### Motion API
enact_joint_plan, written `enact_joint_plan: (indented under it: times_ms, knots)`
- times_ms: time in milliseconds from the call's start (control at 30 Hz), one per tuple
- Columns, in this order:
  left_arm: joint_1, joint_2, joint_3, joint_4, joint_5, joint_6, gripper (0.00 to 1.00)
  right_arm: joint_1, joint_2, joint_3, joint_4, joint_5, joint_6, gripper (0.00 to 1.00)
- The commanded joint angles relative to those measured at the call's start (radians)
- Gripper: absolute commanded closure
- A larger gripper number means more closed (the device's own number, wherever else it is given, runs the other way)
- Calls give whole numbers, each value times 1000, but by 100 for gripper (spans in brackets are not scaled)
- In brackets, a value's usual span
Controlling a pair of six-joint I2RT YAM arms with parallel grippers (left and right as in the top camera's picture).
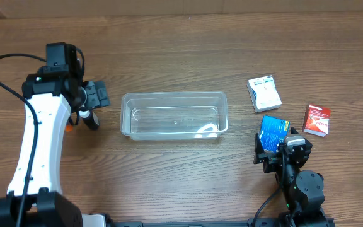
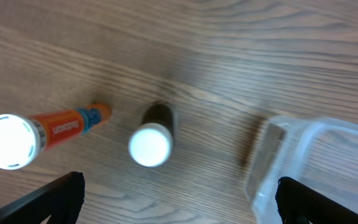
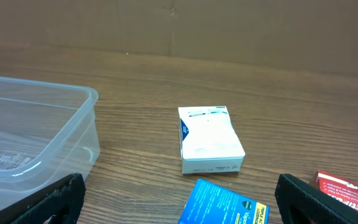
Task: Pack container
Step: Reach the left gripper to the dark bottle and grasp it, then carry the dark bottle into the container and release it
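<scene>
The clear plastic container [image 1: 174, 115] sits empty mid-table; its corner shows in the left wrist view [image 2: 303, 162] and its end in the right wrist view [image 3: 30, 137]. My left gripper [image 1: 90, 107] is open above two small bottles left of the container: an orange bottle [image 2: 61, 127] standing up with a white cap, and a dark bottle [image 2: 154, 134] with a white cap. My right gripper [image 1: 276, 151] is open, with a blue box [image 1: 273, 132] [image 3: 225, 205] lying below its fingers, not gripped. A white box [image 1: 263, 93] [image 3: 209, 140] and a red box [image 1: 317, 120] [image 3: 347, 186] lie nearby.
A cardboard wall [image 3: 179, 25] runs along the far edge of the wooden table. The left arm's white link [image 1: 40, 145] and its black cable [image 1: 5, 82] reach over the left side.
</scene>
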State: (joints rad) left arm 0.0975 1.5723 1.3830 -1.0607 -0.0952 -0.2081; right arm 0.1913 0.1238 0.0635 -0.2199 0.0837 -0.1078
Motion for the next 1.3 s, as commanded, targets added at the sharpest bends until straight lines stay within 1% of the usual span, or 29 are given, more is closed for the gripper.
enact_joint_plan:
  times_ms: [0, 233, 267, 300, 433, 467, 567, 633, 667, 733, 800, 867, 900, 933, 1033, 1133, 1200, 1267]
  knots:
    - [22, 60, 27, 2, -9, -31, 0, 4, 0, 1, 7, 12, 7, 0]
    - [22, 212, 27, 20, -8, -31, 0, 4, 2, 1, 6, 11, 7, 0]
    - [22, 226, 27, 20, -9, -31, 2, 4, 3, 1, 6, 11, 7, 0]
    - [22, 247, 27, 22, -8, -31, 7, 4, 3, 1, 6, 11, 7, 0]
    - [22, 272, 27, 23, -10, -31, 36, 4, 14, 1, 6, 11, 7, 0]
    - [22, 271, 27, 22, -10, -31, 41, 4, 19, 1, 7, 12, 7, 0]
    - [22, 271, 27, 13, -13, -31, 50, 4, 20, 1, 7, 11, 7, 0]
    - [22, 271, 27, 11, -13, -31, 54, 4, 20, 1, 7, 11, 7, 0]
    - [22, 271, 27, 10, -13, -31, 61, 4, 20, 1, 7, 11, 7, 0]
    - [22, 271, 27, 10, -13, -31, 68, 4, 21, 1, 7, 11, 7, 0]
    - [22, 271, 27, 10, -13, -31, 71, 4, 23, 1, 7, 12, 7, 0]
    - [22, 271, 27, 11, -13, -31, 81, 4, 23, 1, 7, 12, 7, 0]
    - [21, 270, 29, 11, -13, -31, 90, 4, 23, 1, 7, 12, 7, 0]
    - [19, 267, 34, 7, -13, -31, 96, 4, 23, 1, 7, 12, 7, 0]
    - [6, 240, 87, -36, -1, -32, 96, 4, 23, 1, 8, 13, 7, 0]
    - [-91, 148, 229, -122, 10, -31, 96, 4, 23, 1, 13, 41, 20, 0]
    - [-161, 96, 284, -155, 10, -31, 96, 4, 23, 1, 16, 119, 68, 0]
    - [-227, 52, 314, -171, 10, -32, 96, 4, 23, 1, 17, 118, 67, 0]
